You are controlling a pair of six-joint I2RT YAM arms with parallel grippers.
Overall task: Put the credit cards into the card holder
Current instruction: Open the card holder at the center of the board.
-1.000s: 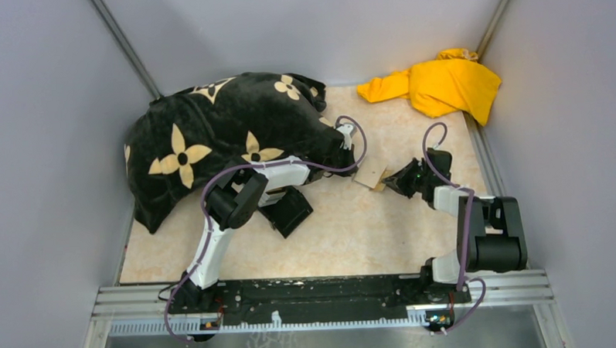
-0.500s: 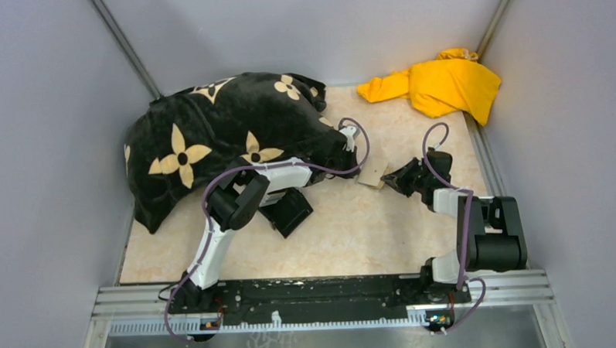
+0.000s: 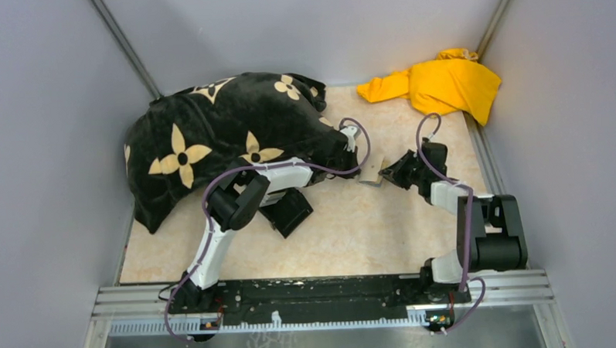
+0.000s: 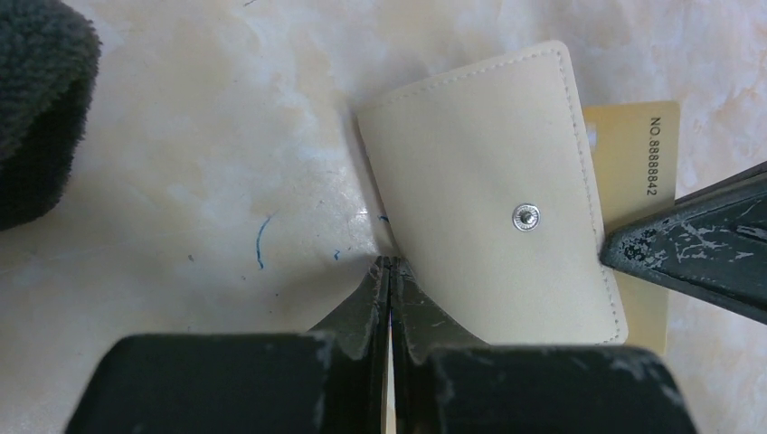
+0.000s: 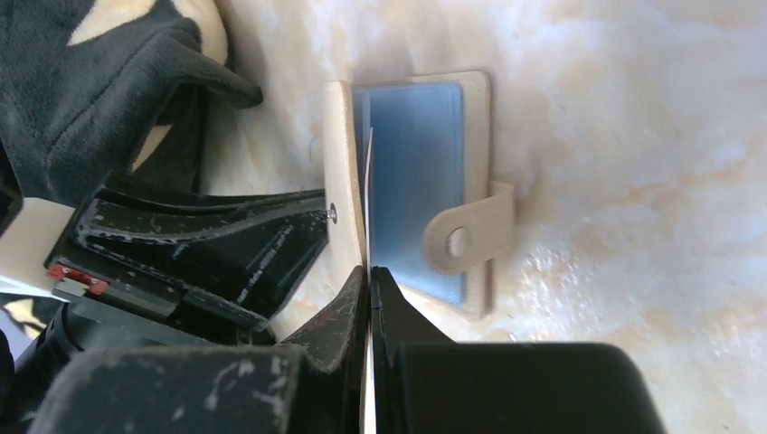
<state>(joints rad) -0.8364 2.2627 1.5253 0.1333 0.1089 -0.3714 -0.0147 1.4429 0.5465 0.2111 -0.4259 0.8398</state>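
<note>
- Top view: both arms reached inward, so the left gripper and the right gripper met at the card holder in the middle of the counter. A black flowered blanket lay rear left and a yellow cloth rear right, between grey walls.
- Left wrist view: the left gripper's jaws were pressed together on the edge of the card holder's flap. The gold card jutted out from behind the flap.
- Right wrist view: the right gripper was clamped on that gold card, seen edge-on. The blue card sat inside the card holder.
</note>
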